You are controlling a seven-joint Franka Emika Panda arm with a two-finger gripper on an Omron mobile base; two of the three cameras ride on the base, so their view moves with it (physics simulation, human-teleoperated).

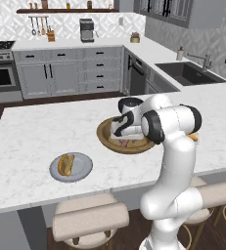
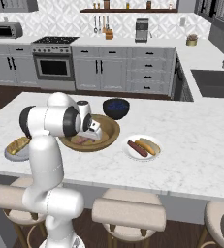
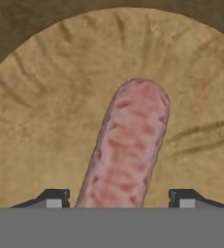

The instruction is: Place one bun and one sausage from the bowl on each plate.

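The brown wooden bowl point(image 1: 101, 134) point(image 2: 112, 127) stands mid-island, and my gripper point(image 1: 124, 140) point(image 2: 92, 137) reaches down into it. In the hand view a pink sausage point(image 3: 128, 145) lies on the bowl's floor point(image 3: 45, 97), running up between my fingertips point(image 3: 53, 198). The gripper point(image 3: 119, 199) is open, with a small gap on each side of the sausage. The grey plate point(image 1: 83, 170) point(image 2: 8, 154) carries one bun point(image 1: 65, 164) point(image 2: 18, 144). On the white plate point(image 2: 130, 154) lie a sausage point(image 2: 136, 148) and a bun point(image 2: 149, 144).
A dark blue bowl point(image 2: 116, 107) stands just behind the wooden bowl. Padded stools point(image 1: 90, 219) line the island's near edge. The sink point(image 1: 189, 72) sits in the counter at the far right.
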